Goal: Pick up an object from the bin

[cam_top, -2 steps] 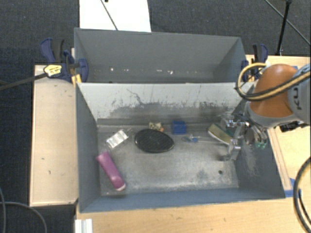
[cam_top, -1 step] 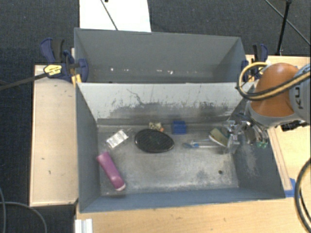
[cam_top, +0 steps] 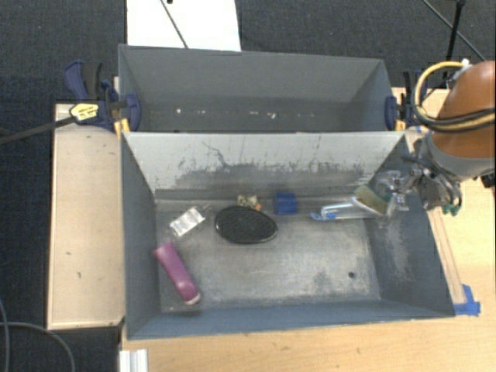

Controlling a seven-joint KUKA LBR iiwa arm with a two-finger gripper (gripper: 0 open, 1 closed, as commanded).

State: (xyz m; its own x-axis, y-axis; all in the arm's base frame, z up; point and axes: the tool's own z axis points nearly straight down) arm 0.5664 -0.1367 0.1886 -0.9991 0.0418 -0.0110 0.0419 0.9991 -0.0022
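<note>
My gripper (cam_top: 395, 188) hangs over the bin's right slope, near the back right corner of the floor. Just left of it, touching or nearly touching, is a small olive-tan block (cam_top: 370, 200). From there a clear and blue toothbrush-like stick (cam_top: 335, 211) lies on the floor, pointing left. Whether the block is in the gripper or only beside it is not visible.
Along the back of the floor lie a small blue cube (cam_top: 286, 204) and a tiny tan scrap (cam_top: 249, 201). A black oval pad (cam_top: 246, 225), a crumpled silver foil piece (cam_top: 187, 222) and a magenta cylinder (cam_top: 177, 272) lie to the left.
</note>
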